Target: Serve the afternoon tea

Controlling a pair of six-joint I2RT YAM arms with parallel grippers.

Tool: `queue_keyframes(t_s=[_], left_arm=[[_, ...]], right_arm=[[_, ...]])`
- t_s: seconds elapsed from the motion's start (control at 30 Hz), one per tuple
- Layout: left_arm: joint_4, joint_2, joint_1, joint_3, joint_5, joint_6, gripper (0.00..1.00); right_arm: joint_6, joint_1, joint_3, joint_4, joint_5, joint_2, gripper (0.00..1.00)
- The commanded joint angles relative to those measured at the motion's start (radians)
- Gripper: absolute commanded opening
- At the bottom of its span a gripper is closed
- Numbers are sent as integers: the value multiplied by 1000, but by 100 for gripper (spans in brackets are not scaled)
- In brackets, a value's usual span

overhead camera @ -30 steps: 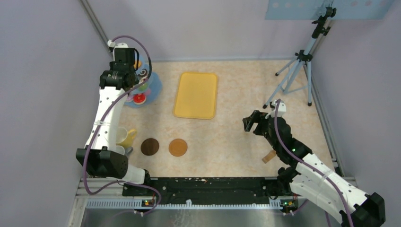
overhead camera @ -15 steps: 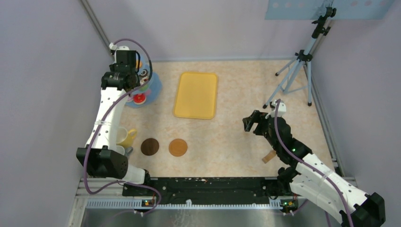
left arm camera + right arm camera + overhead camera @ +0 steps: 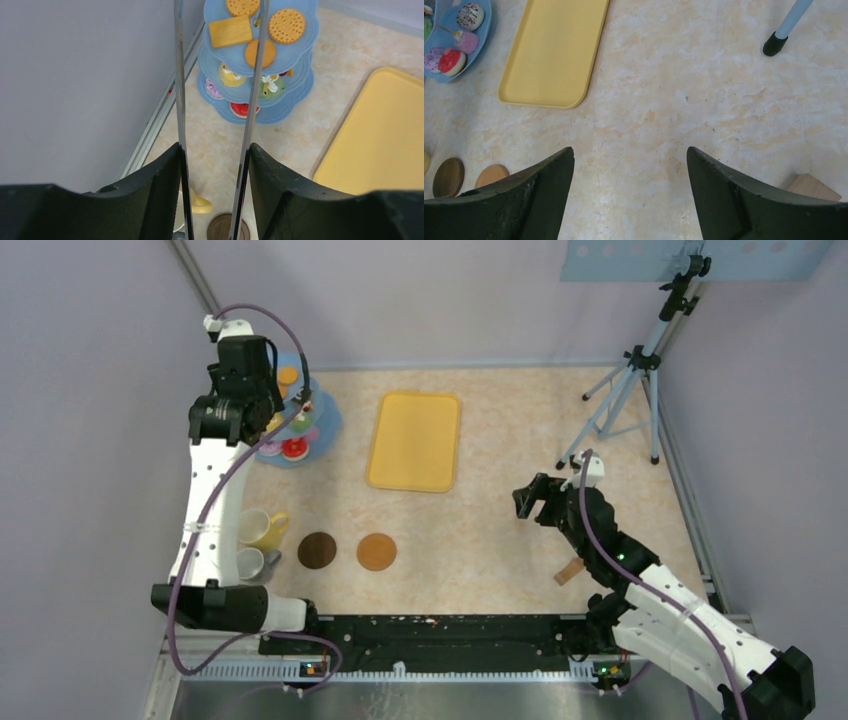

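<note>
Your left gripper (image 3: 215,150) was partly closed on the tongs (image 3: 178,75), whose arms pressed against both fingers and reached over the biscuits (image 3: 286,25) on the stand's (image 3: 272,114) top tier, far left. Cakes (image 3: 231,75) sat on the tiers below. Your right gripper (image 3: 630,152) hung wide apart, empty. Mugs (image 3: 262,528) and coasters (image 3: 377,551) sat near left.

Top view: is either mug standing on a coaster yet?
No: the yellow mug and the grey-white mug stand on the table, apart from the dark coaster and the light coaster to their right.
</note>
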Motion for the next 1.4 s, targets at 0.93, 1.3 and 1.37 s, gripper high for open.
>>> queue_keyframes(t_s=[0.93, 1.3, 1.37], left_arm=[[688, -22, -505, -678, 232, -278, 52], [998, 219, -508, -771, 220, -287, 60], [1040, 238, -514, -793, 200, -273, 65]], right_arm=[[27, -6, 43, -33, 31, -8, 82], [45, -6, 33, -41, 23, -13, 82], [48, -5, 27, -42, 25, -15, 82]])
